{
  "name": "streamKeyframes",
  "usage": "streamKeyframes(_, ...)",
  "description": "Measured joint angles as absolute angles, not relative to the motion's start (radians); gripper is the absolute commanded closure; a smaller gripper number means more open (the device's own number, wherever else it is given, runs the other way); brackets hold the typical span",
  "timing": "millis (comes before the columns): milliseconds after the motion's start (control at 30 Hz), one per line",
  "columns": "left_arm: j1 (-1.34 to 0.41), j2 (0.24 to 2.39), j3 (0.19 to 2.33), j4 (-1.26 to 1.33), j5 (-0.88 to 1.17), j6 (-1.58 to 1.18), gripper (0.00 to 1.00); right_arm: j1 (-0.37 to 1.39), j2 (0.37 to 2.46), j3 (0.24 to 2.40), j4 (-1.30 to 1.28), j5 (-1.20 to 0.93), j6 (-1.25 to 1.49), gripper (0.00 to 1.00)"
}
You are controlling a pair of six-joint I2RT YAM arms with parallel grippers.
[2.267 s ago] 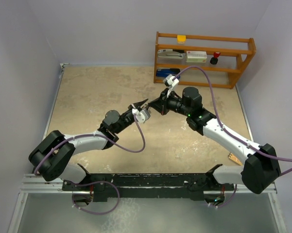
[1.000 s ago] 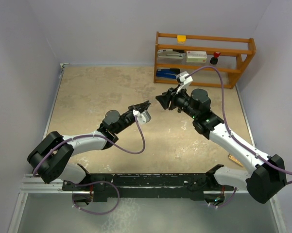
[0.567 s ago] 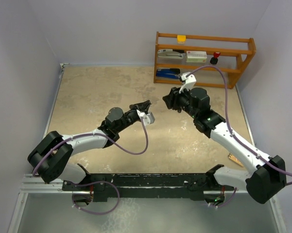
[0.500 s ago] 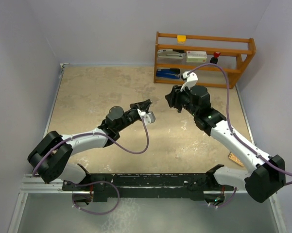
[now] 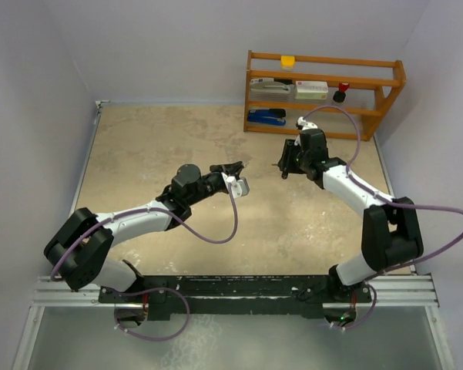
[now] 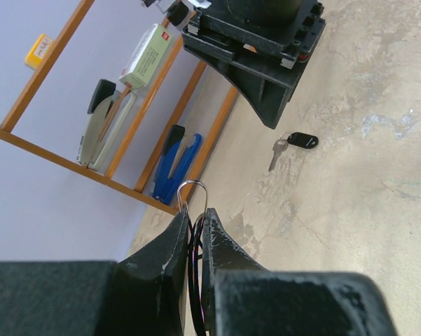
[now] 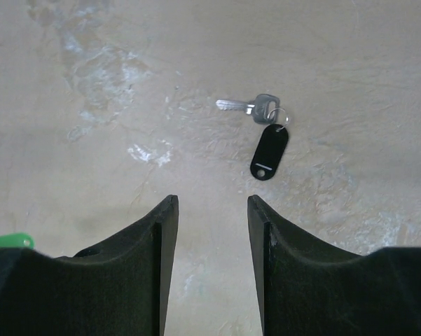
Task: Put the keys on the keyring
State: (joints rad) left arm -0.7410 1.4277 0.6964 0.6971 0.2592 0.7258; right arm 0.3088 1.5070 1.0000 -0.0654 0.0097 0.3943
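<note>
Black-tagged key (image 7: 269, 152) is seen flat on the table (image 7: 91, 63), just ahead of the right gripper (image 7: 209, 210) and slightly right of its gap. Jaws are spread. Blade lies crosswise, tag slanted back toward the jaws. Right arm is judged nearer. Keyring (image 6: 193, 190) is pinched in the left gripper (image 6: 194, 222). Bare table is seen all round, shelf (image 5: 347, 62) well apart.

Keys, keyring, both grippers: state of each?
left gripper: shut on the keyring.
keyring: pinched, its loop sticking out past the fingertips.
right gripper: open, empty, hovering by the black key.
black key: lying flat on the table, free.
green key: only a sliver shows, right wrist view's edge.
</note>
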Motion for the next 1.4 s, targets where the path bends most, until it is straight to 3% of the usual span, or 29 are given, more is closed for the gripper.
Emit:
streamKeyframes(533,-0.741,1.409,0.696,0.681,0.284,0.722,1.0,0.191,1.812,1.026,0.112,-0.098,0.486,0.55)
streamKeyframes(1400,-0.741,1.407,0.696,0.67,0.285,0.722,1.0,0.171,1.888,1.087,0.152,-0.063,0.48,0.6)
